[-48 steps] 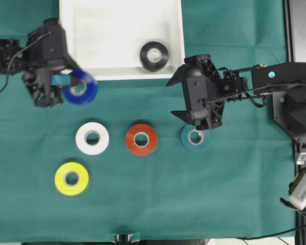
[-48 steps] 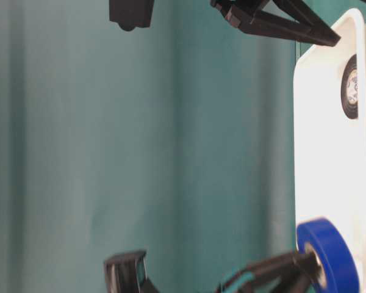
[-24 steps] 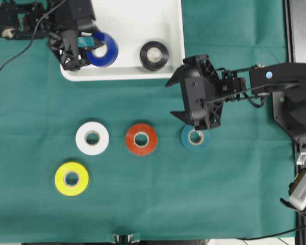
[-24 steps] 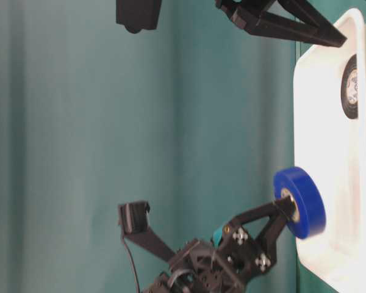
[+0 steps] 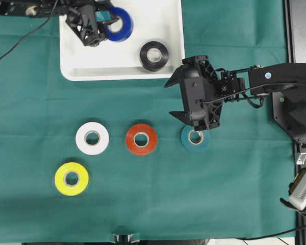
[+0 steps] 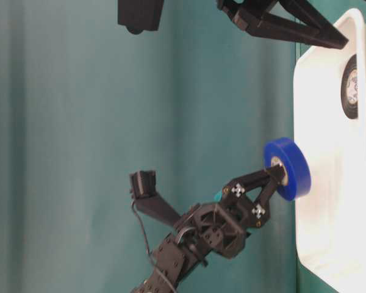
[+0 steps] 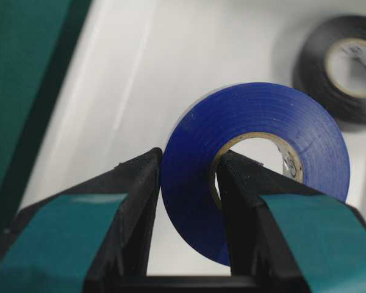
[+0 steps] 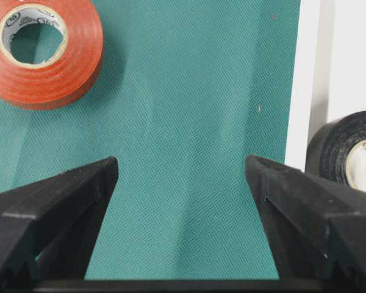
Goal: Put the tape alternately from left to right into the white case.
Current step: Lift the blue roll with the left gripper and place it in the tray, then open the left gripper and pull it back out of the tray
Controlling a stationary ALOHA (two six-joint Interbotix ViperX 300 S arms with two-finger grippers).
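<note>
The left gripper [image 7: 189, 174] was clamped on the glossy blue roll [image 5: 118, 23] (one finger through its pale core) above the smooth white case [image 5: 122, 73]; the right gripper [image 8: 180, 177] hung spread wide over green cloth [image 5: 194, 194].

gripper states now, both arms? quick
Left tool: shut on the blue tape roll, one finger through its core, held over the white case.
Right tool: open, holding nothing, above the green cloth.
</note>
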